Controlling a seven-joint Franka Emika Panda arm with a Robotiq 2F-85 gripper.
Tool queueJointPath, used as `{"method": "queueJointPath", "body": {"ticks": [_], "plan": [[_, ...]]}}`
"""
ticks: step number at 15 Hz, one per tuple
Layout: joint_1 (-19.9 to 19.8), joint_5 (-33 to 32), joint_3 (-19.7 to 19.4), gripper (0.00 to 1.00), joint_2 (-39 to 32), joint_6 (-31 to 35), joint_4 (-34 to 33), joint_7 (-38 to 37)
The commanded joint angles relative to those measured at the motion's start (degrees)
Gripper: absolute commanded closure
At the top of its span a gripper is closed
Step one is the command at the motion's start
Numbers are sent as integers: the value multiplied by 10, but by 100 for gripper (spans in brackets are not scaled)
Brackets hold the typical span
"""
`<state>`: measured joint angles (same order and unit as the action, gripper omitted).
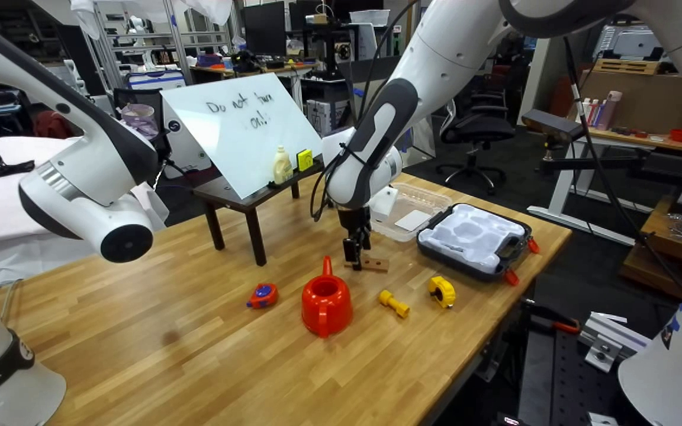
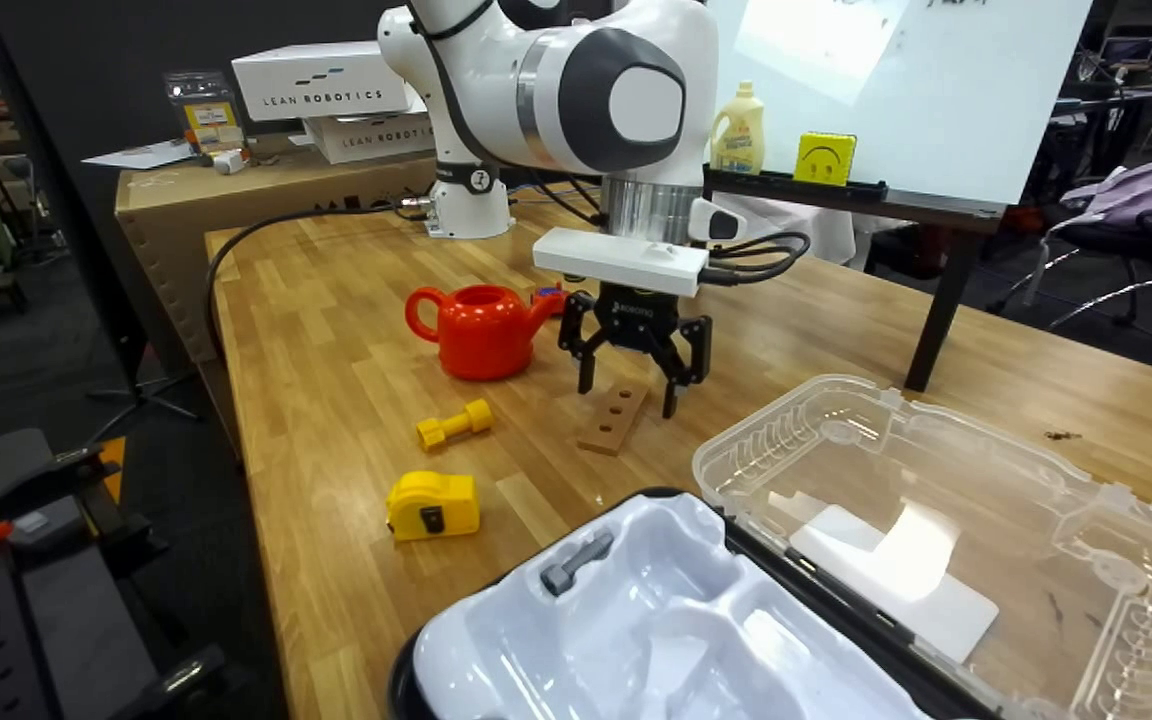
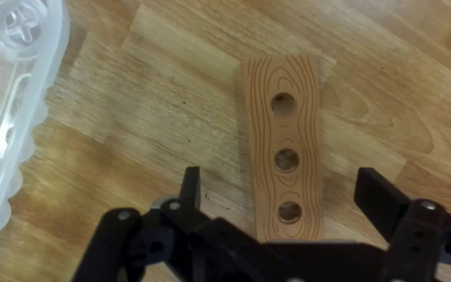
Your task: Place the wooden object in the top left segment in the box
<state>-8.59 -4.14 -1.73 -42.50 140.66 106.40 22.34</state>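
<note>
The wooden object (image 2: 614, 420) is a flat tan-brown block with three round holes. It lies on the table in both exterior views (image 1: 379, 264). My gripper (image 2: 626, 398) is open and empty, pointing down over the block. In the wrist view the open fingers (image 3: 279, 172) stand one on each side of the block (image 3: 286, 133), apart from it, with bare table between. The gripper base hides the block's near end there. In an exterior view the fingers (image 1: 357, 263) partly cover the block. The box (image 2: 546, 650) has a dark rim and a pale moulded interior, also seen open (image 1: 465, 236).
A grey bolt (image 2: 576, 563) lies in the box. The clear lid (image 2: 1036, 470) lies beside it. A red watering can (image 1: 326, 310), yellow bolt (image 1: 394, 303), yellow tape measure (image 1: 441, 291) and red-blue piece (image 1: 263, 296) are on the table. A small dark stand (image 1: 250, 204) holds a whiteboard.
</note>
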Motion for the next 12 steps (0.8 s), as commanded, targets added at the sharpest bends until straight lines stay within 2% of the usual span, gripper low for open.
{"method": "queueJointPath", "body": {"ticks": [1,3,5,7,9,12], "plan": [[-22,3,20,0,-11,-27,-18,18],[-25,6,25,3,-13,-36,-20,20],[-29,9,30,28,-14,-46,-24,23],[-30,10,32,37,-17,-54,-28,23],[-32,11,31,54,-17,-64,-36,24],[-34,12,31,73,-19,-73,-43,26]]}}
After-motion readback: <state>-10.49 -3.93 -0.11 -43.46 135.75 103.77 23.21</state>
